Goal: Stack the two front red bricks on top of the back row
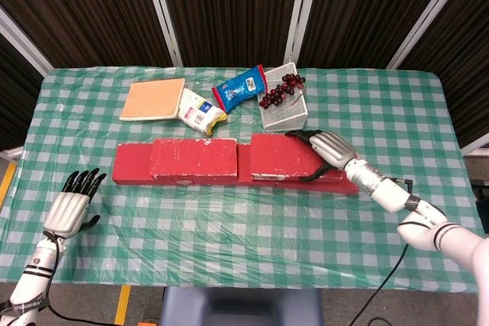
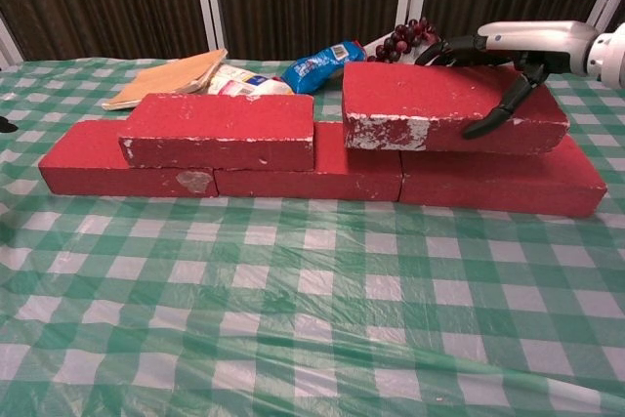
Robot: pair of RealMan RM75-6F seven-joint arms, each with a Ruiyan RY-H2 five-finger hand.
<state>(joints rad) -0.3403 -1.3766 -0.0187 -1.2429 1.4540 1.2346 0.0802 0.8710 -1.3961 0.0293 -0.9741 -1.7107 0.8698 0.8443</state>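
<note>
The right hand [image 2: 503,70] clamps the chipped red rectangular brick [image 2: 444,109] flat atop the back row [image 2: 322,178] to seat it squarely beside the already stacked brick [image 2: 223,131], while the left hand [image 1: 70,208], fingers apart, idles near the tabletop's front left corner.

We count five red bricks [image 2: 229,129]. Three make the lower row and two lie on top of it. One of the top pair is the upper right brick [image 2: 430,104], gripped by the right robot hand [image 1: 330,145]; the other sits to that hand's left. There are two robot hands, the second being the left robot hand [image 1: 70,208]. Beyond the right robot hand we count one white mesh basket [image 1: 284,116], one bunch of dark grapes [image 1: 281,91], one blue packet [image 1: 241,86], one white packet [image 1: 200,112] and one tan board [image 1: 153,99]. There is one bench [image 1: 229,219], under one green checked cloth.
</note>
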